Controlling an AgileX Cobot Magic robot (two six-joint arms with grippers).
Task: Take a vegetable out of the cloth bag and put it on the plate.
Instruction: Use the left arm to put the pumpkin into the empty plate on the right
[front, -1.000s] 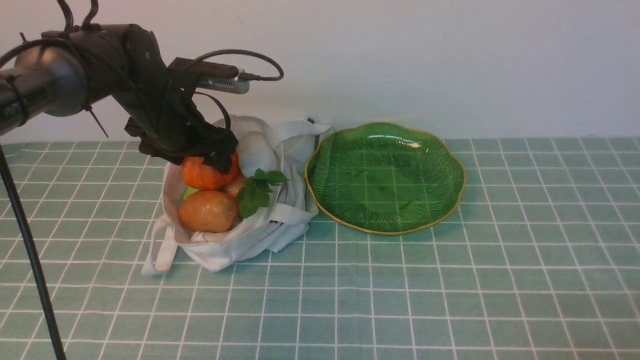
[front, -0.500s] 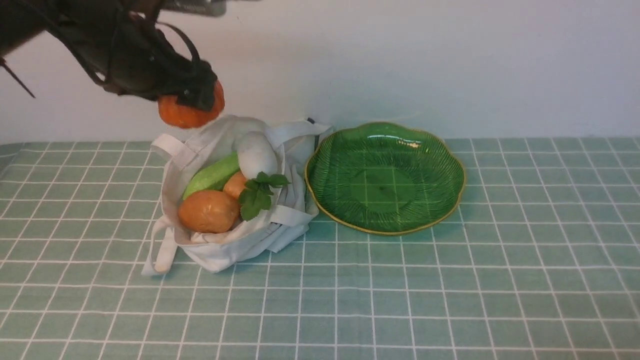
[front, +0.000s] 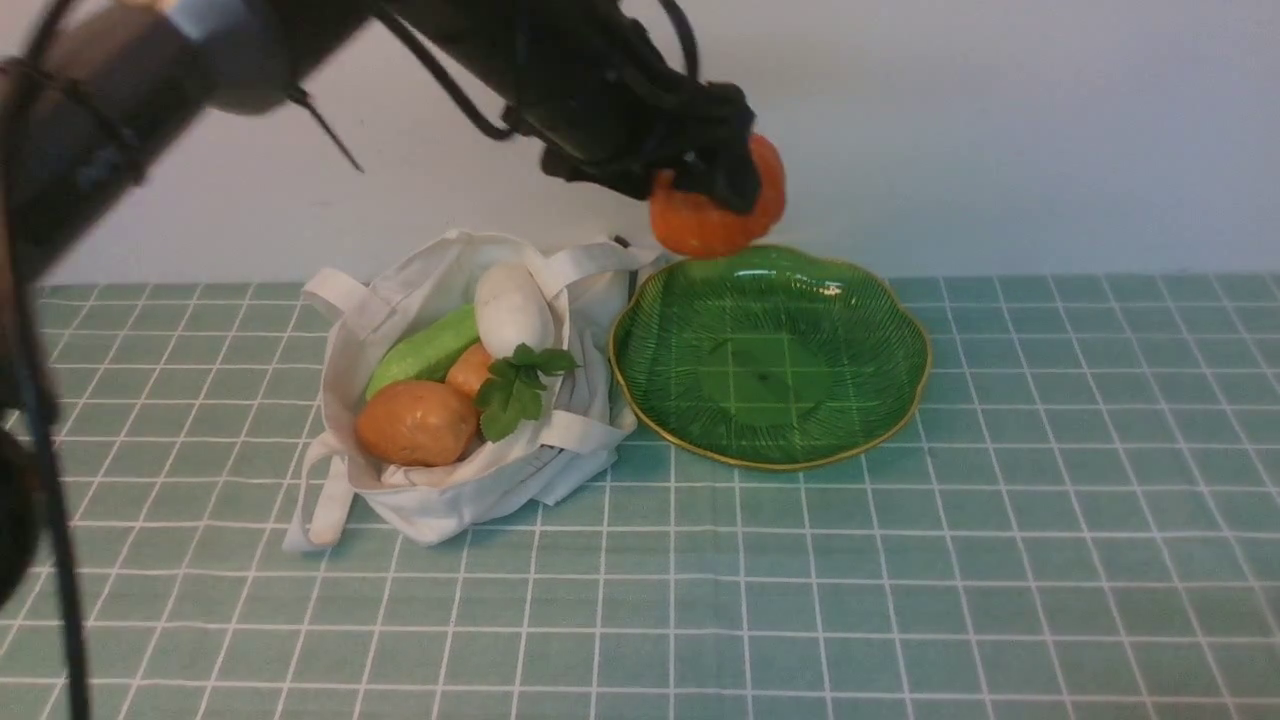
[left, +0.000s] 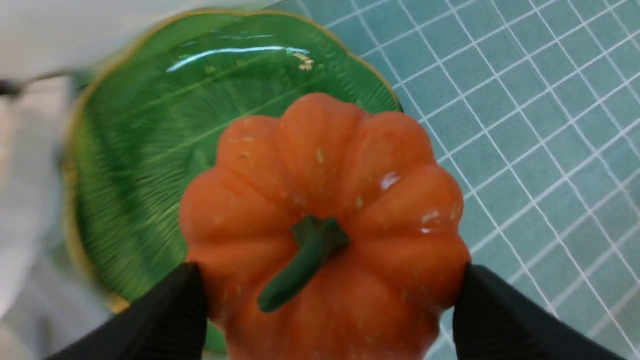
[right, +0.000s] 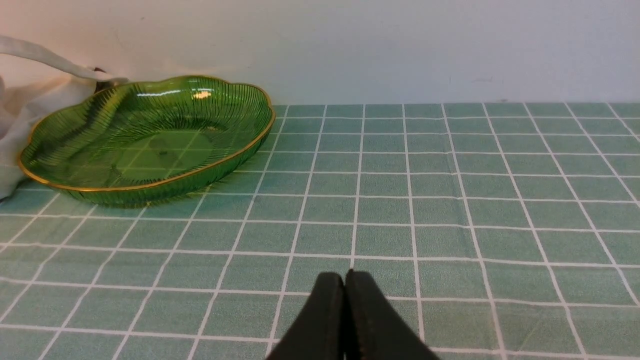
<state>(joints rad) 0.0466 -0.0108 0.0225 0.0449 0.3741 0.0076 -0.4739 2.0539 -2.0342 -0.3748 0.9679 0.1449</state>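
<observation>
- I get soft, even, fairly bright light in the front view. The worktop (front: 900, 560) shows only faint shadows under the plate (front: 860, 400) and the cloth bag (front: 450, 500).
- The left arm (front: 90, 110) is smeared and out of focus far back from its fingers.
- In the left wrist view the pumpkin (left: 320, 200) between the left fingers (left: 165, 320) is sharp, with small white glints. The plate beyond them is streaked with blur and carries a long band of glare.
- The right wrist view is crisp. The right fingers (right: 325, 320) are dark and featureless, and a glint sits on the plate's rim well ahead of them.
</observation>
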